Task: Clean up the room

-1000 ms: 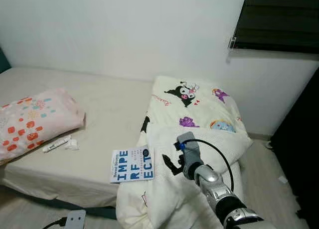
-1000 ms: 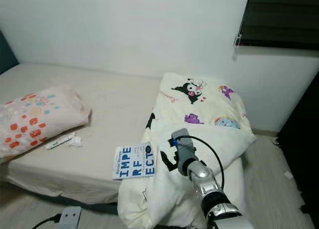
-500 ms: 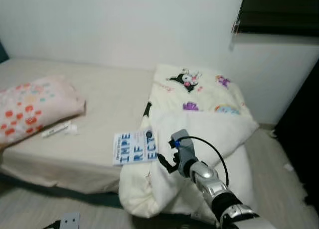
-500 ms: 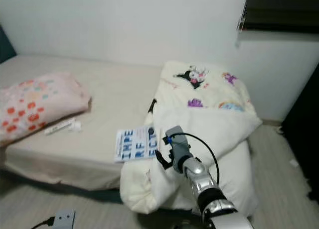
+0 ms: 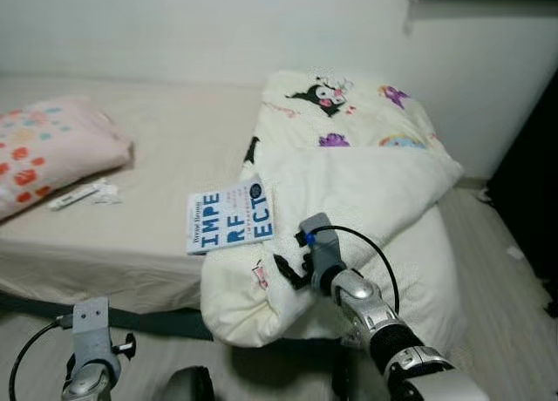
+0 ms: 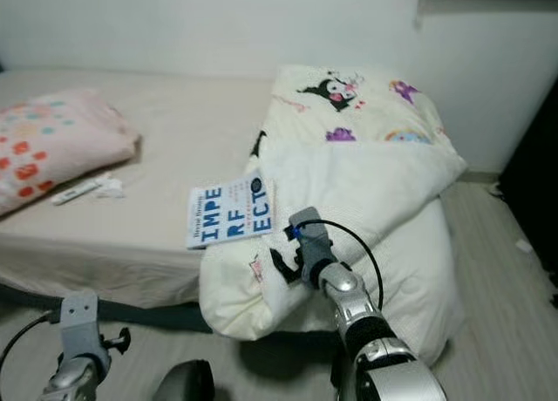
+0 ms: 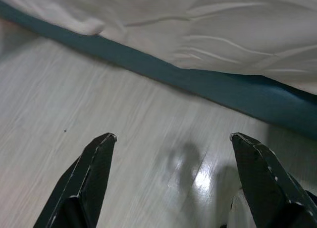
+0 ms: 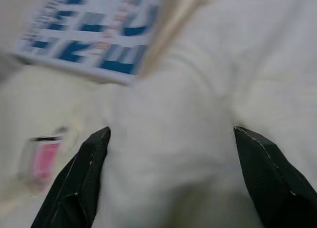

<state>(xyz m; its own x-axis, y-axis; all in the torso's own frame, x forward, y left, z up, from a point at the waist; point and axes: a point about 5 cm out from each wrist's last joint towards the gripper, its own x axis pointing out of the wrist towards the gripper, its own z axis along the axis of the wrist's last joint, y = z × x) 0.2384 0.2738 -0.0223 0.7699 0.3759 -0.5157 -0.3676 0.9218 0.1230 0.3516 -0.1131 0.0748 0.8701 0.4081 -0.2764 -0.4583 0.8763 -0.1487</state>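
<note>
So the right hand (image 5: 292,270) was stretched out over the bulky cream-white duvet with cartoon prints (image 5: 366,179) that was bunched up on the foot end of the bed (image 5: 183,148) and spilling over the edge toward the pale wood-look floor (image 7: 99,153). Its two black fingers (image 8: 84,178) were spread wide apart with nothing between them, hovering right over a fold of the duvet — the wrist camera was pretty blurry there, so I couldn't tell whether they actually touched the fabric. Just beyond the hand lay the white paperback book with big blue letters (image 5: 230,218), half on the beige sheet and half resting against the duvet. Further up the bed sat a pink pillow with red and teal spots (image 5: 48,148), and near it a small white tube (image 5: 73,197) beside a crumpled white scrap (image 5: 106,192). The left hand (image 7: 171,153) hung low by the bed's side, fingers (image 7: 86,183) spread open over the floor — next to the dark teal bed base (image 7: 208,86).
</note>
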